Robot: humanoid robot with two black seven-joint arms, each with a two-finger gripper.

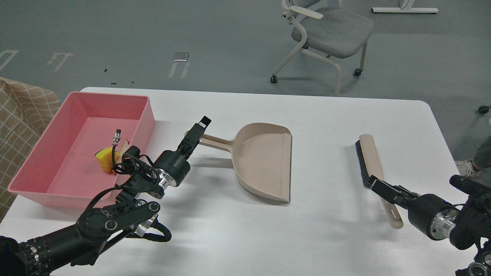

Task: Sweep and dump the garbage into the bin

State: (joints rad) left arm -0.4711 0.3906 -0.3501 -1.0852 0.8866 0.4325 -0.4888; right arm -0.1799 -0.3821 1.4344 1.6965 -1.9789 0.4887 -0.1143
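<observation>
The pink bin (pixel 34 153) stands at the table's left. The yellow sponge block (pixel 102 159) and the bread slice (pixel 123 147) lie inside it, partly hidden behind my left arm's cable. The beige dustpan (pixel 264 161) lies flat mid-table with its handle (pixel 216 141) pointing left. My left gripper (pixel 197 132) hovers over the end of that handle, jaws apart, gripping nothing. The beige brush with black bristles (pixel 370 159) lies on the table at the right. My right gripper (pixel 378 186) sits over its handle; its dark fingers cannot be told apart.
The white table (pixel 326 237) has bare surface between dustpan and brush and along the front. A grey chair (pixel 330 30) stands on the floor beyond the far edge. A checked cloth (pixel 19 115) lies left of the bin.
</observation>
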